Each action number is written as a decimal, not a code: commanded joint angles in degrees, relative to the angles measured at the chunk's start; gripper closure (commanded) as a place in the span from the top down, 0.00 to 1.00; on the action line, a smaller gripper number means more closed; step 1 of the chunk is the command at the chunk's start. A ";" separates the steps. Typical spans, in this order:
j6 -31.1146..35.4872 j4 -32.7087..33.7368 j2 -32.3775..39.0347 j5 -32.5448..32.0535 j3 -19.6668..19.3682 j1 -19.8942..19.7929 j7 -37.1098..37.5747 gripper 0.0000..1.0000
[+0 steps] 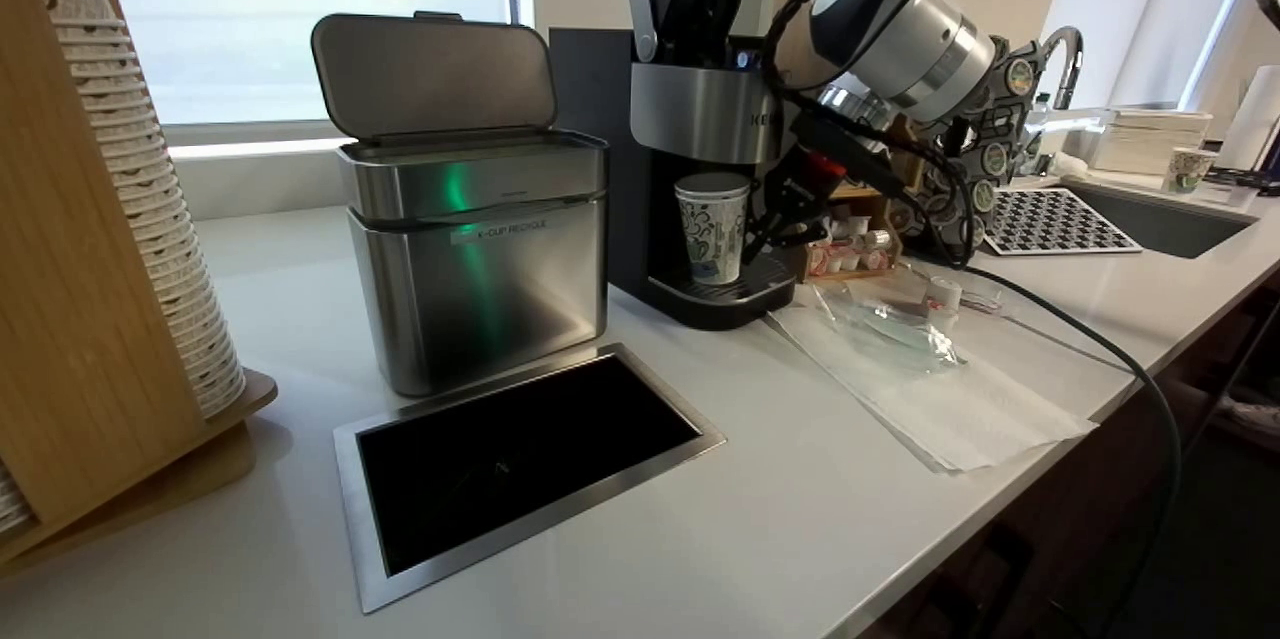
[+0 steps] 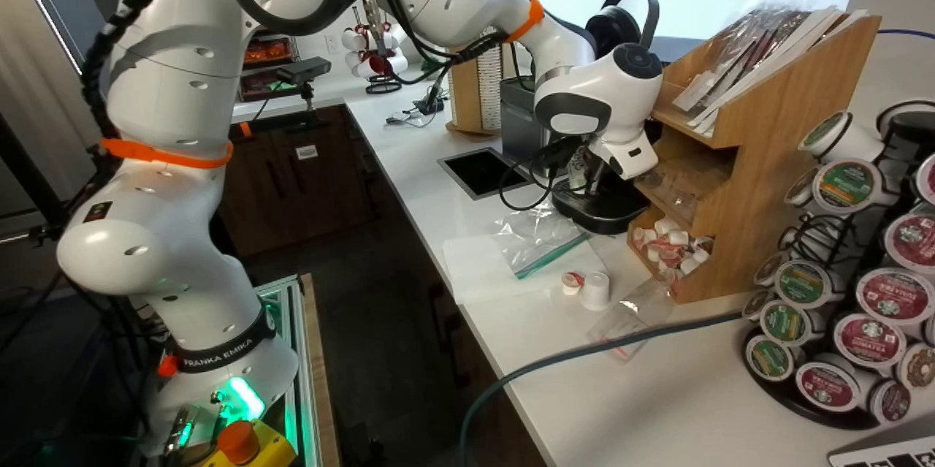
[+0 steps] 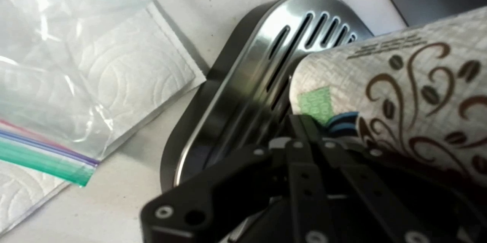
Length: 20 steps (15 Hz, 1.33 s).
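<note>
Paper cup (image 3: 399, 87): seen upright on the drip tray (image 3: 243, 94) of the coffee maker (image 1: 700, 114), close by the claw (image 3: 305, 120).
Claw: jaws held together beside the cup's lower part, with nothing gripped; contact with the cup cannot be told.
Claw clearance: the cup may be tipped or dented by a sideways push, so motion is best kept slow and light.
Zip bag (image 2: 544, 239): laid over paper towels (image 1: 985, 414), just beside the coffee maker.

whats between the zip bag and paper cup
In the wrist view, a paper towel corner, a strip of countertop and the slotted drip tray lie between the zip bag and paper cup.
</note>
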 commanded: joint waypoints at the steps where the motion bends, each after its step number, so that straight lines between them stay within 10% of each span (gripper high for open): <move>1: -2.06 0.95 0.14 -0.32 -1.00 0.31 1.08 0.00; 20: -0.66 -11.95 -12.02 -18.89 -6.84 4.49 14.56 0.00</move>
